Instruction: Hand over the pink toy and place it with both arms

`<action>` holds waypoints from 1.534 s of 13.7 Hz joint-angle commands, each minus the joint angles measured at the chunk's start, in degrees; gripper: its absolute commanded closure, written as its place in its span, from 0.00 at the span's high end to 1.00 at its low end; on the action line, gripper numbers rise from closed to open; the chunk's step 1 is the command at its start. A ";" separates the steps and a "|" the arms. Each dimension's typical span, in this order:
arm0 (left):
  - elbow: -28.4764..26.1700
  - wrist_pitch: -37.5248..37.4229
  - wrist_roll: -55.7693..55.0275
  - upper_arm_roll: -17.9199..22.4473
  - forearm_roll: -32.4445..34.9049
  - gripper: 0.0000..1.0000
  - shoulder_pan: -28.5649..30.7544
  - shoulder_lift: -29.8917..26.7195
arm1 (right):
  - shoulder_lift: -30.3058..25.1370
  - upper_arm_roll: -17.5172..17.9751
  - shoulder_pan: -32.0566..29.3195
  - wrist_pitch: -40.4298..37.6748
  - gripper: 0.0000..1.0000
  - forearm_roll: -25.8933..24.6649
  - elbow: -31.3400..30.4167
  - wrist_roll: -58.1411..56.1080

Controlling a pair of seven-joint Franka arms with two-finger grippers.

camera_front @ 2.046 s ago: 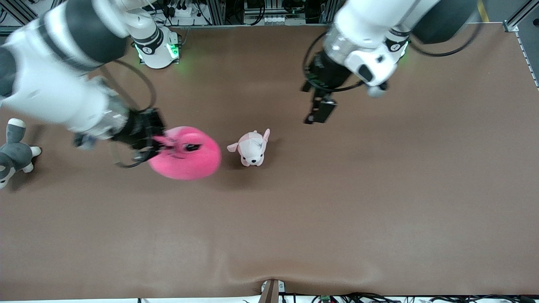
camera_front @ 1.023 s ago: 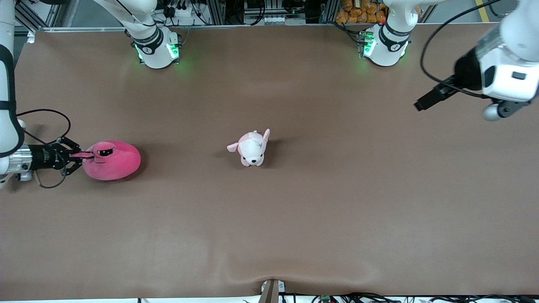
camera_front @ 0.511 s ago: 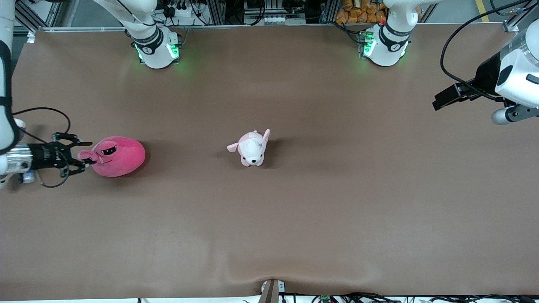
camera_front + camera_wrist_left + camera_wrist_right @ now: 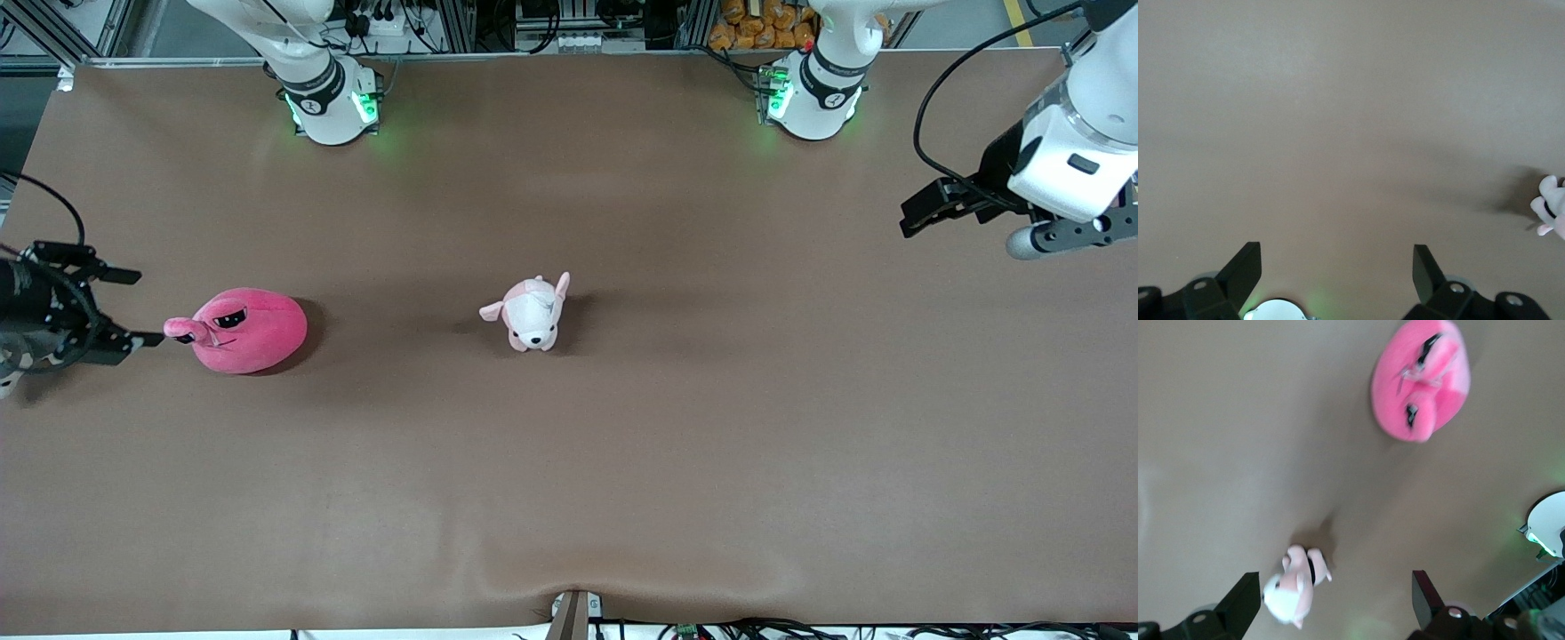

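Your pink toy (image 4: 247, 331) sits free on the worktop (image 4: 569, 462) near the right arm's edge — right end effector (image 4: 129, 307) spread wide, empty. Left end effector (image 4: 920, 213) hangs at its own end — also wide, empty.

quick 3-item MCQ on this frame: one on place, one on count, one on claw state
1. Where does the pink toy lie?
A. on the table, toward the right arm's end
B. in the left claw
C. on the puppy plush

2. How many plush toys are on the table?
A. one
B. three
C. four

3. What state is the right claw in?
A. shut on the pink toy
B. open, holding nothing
C. shut on the puppy plush

Key: 1 A, it rests on the mat near the right claw. 2 B, pink toy, puppy plush and grey plush. 3 B, fingers spread, apart from the toy.
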 commanded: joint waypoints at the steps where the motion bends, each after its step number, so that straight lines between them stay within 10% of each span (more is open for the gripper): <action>1: -5.82 1.97 2.54 5.87 0.96 1.00 -5.27 -5.17 | -4.07 0.76 2.94 -2.94 1.00 -1.02 2.05 -0.66; 10: -12.42 2.59 11.33 11.87 4.12 1.00 -9.60 -11.59 | -14.37 0.15 9.28 -11.57 1.00 -15.16 -0.22 -47.63; 17: -11.11 -1.45 13.71 13.80 4.12 1.00 -9.50 -12.91 | -28.60 0.06 5.87 1.61 1.00 -15.26 -21.57 -55.21; 21: -7.34 -2.51 13.79 13.89 4.04 1.00 -8.98 -11.68 | -27.91 0.06 2.87 2.50 1.00 -15.87 -19.84 -64.55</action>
